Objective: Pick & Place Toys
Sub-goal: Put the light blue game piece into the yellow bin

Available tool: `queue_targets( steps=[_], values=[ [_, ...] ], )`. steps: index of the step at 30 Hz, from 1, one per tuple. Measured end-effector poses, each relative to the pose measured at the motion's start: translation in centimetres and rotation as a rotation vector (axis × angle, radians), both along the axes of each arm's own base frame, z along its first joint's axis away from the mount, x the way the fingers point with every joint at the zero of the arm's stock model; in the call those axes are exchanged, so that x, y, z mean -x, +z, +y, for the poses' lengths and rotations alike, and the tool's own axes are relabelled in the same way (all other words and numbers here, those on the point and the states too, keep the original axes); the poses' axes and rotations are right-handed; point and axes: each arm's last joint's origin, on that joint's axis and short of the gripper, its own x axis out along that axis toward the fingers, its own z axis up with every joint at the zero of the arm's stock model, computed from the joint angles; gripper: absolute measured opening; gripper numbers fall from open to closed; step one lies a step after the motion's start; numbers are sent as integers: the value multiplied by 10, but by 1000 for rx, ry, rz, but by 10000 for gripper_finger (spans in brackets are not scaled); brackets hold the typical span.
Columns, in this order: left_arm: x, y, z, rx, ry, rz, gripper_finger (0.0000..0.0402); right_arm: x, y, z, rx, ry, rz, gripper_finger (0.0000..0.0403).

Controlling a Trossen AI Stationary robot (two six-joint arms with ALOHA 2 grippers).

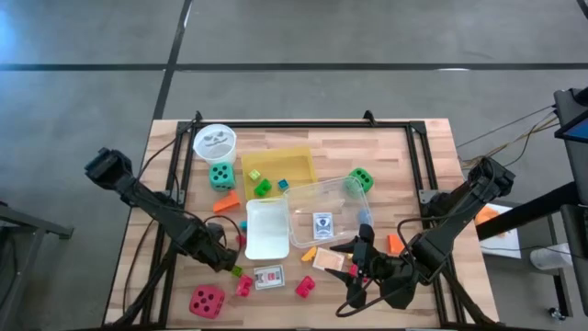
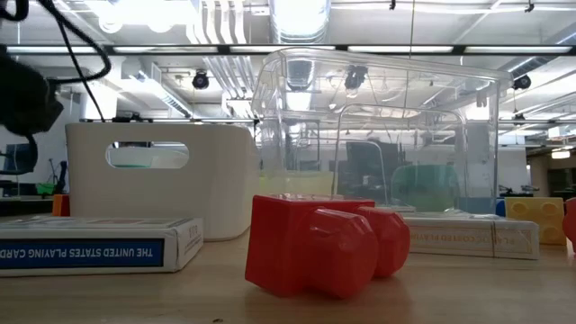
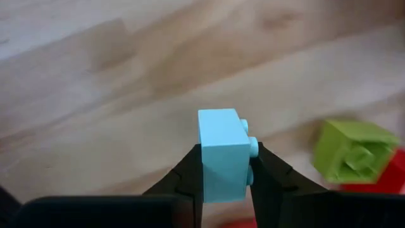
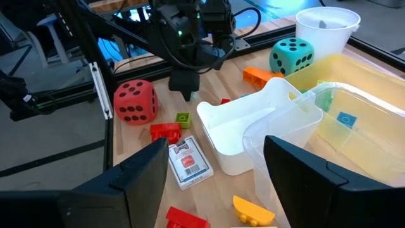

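A light blue block (image 3: 223,155) sits clamped between the left gripper (image 1: 231,255) fingers, just above the wooden table (image 1: 413,165) near a small green block (image 3: 351,151). The right gripper (image 1: 354,273) hovers with fingers spread and empty beside the clear box (image 1: 335,207). Ceiling lights (image 2: 301,18) glare overhead.

Bare wood left of left gripper (image 1: 231,260): open passage. Ahead of it white bin (image 1: 266,230) blocks way toward clear plastic box (image 1: 326,210). Near edge crowded: red die (image 1: 207,300), card pack (image 1: 269,277), red blocks (image 1: 304,286), small green block (image 4: 183,118). Right gripper (image 1: 363,267) clear of box wall.
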Motion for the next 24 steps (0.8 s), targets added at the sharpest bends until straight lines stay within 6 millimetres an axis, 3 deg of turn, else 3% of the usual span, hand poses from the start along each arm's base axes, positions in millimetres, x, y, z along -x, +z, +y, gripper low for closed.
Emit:
queue_targets(
  steps=[7,14,19,24],
  values=[
    [-6,37,-4,-51,-72,57,78,0,0,0,0,0,0,256],
    [-9,101,-5,-110,-208,98,78,0,0,0,0,0,0,256],
    [-12,144,10,-232,-260,77,78,0,0,0,0,0,0,256],
    [-27,162,35,-284,-338,12,78,0,0,0,0,0,0,256]
  ],
)
